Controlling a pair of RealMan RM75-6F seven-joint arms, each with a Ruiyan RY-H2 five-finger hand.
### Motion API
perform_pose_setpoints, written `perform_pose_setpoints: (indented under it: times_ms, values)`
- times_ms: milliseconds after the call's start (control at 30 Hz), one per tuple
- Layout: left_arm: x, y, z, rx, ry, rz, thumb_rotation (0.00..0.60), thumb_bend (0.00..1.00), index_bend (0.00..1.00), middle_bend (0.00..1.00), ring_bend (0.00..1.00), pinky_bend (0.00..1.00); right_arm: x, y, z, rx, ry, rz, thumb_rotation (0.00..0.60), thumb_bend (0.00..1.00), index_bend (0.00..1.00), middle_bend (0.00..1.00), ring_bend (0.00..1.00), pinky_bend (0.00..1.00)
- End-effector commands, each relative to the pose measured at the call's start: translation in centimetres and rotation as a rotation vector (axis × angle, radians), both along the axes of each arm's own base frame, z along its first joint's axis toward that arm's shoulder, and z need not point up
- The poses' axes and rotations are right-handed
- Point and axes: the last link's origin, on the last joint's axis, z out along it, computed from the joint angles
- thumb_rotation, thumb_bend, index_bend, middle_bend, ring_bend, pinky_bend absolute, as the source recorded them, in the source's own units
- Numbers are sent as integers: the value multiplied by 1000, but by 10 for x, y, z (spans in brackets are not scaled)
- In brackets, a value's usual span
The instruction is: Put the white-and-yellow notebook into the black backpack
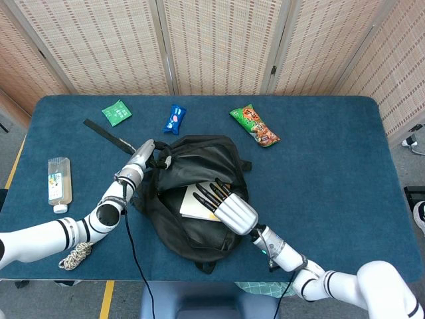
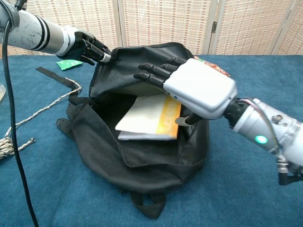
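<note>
While the bag is held agape, findings:
Notebook: white-and-yellow notebook (image 2: 150, 118) lies inside black backpack (image 2: 142, 156), partly exposed at the mouth
Right hand (image 2: 196, 85): empty, fingers spread above the notebook
Left hand (image 2: 90, 48): pinching the backpack rim
Risk: rim released, flap may snag the notebook; it could slide out
Surroundings: blue tabletop (image 1: 319, 166); woven screens (image 1: 219, 40) behind

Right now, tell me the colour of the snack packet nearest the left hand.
Blue packet, clearest in the head view.
</note>
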Motion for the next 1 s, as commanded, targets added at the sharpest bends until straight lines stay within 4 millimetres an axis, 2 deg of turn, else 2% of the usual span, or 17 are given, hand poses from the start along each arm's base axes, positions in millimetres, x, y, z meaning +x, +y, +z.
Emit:
perform_pose_setpoints:
  times_ms: [33, 100, 233, 400, 533, 733, 867, 1000]
  values:
    - [1, -3, 0, -11, 5, -14, 600, 732, 519, 287, 185, 22, -12, 15, 23, -1, -34, 12, 600, 38, 0, 89, 223, 169]
    - [2, -6, 0, -27, 14, -35, 600, 663, 460, 273, 172, 14, -20, 23, 39, -15, -51, 9, 600, 38, 0, 93, 222, 169]
    - [3, -11, 2, -41, 19, -64, 600, 531, 280, 215, 130, 0, -36, 30, 68, -56, -66, -22, 600, 38, 0, 110, 226, 170]
    - [3, -16, 6, -36, 5, -79, 600, 443, 185, 158, 89, 0, -51, 34, 97, -108, -70, -63, 600, 38, 0, 117, 229, 176]
    - [1, -20, 13, -16, 0, -91, 600, 437, 182, 151, 86, 0, -62, 35, 113, -133, -79, -107, 600, 38, 0, 122, 233, 181]
    - [-16, -31, 28, 84, 53, -131, 600, 446, 234, 152, 117, 4, -79, 35, 139, -106, -134, -197, 600, 39, 11, 151, 289, 281]
    - [-35, -50, 39, 155, 147, -207, 600, 450, 259, 163, 131, 9, -90, 35, 156, -42, -190, -287, 600, 189, 117, 212, 336, 334]
    - [-61, -71, 52, 240, 243, -275, 600, 452, 280, 171, 140, 9, -105, 35, 173, -11, -210, -371, 600, 226, 139, 226, 344, 337]
